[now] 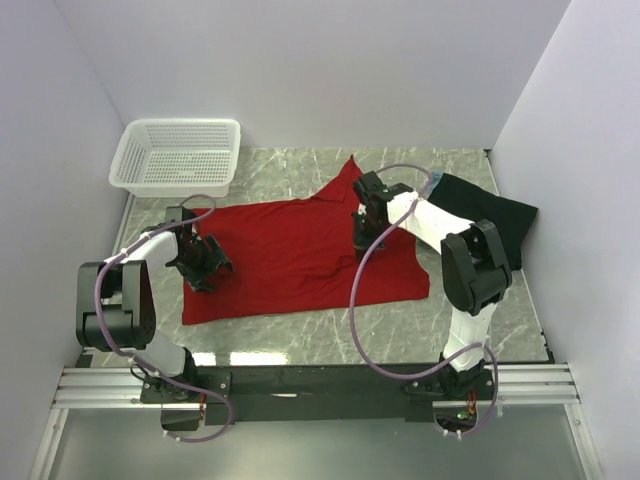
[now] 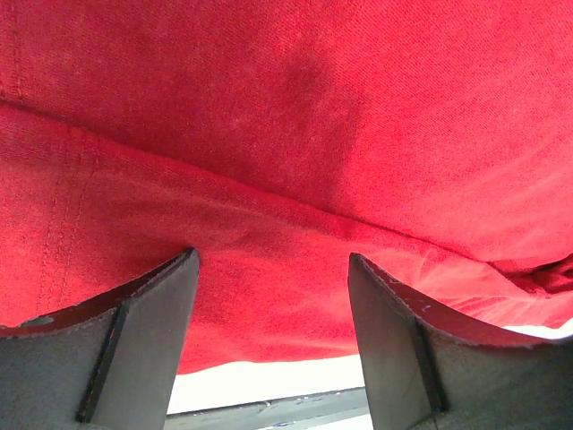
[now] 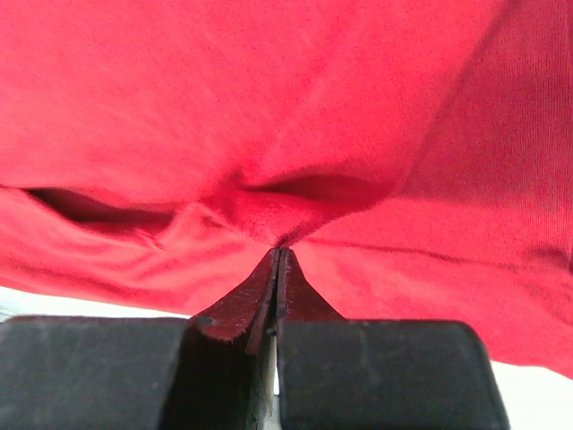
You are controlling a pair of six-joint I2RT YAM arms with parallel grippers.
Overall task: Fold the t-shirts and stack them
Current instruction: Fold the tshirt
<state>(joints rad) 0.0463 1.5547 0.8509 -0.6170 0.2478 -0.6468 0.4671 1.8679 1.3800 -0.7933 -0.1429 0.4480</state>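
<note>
The red t-shirt (image 1: 290, 255) lies spread flat across the middle of the marble table. My left gripper (image 1: 205, 262) rests at its left edge. In the left wrist view that gripper (image 2: 270, 255) stands open, its jaws wide apart over the red cloth (image 2: 313, 116) with nothing between them. My right gripper (image 1: 363, 235) is on the shirt's upper right part. It is shut (image 3: 279, 249), and a pucker of red cloth (image 3: 269, 90) gathers at its tips. The black t-shirt (image 1: 490, 215) lies at the right, partly under the right arm, with a light blue edge (image 1: 437, 180) beside it.
A white mesh basket (image 1: 178, 155) stands at the back left corner of the table. White walls close in the left, back and right sides. The arms' mounting rail (image 1: 320, 385) runs along the near edge.
</note>
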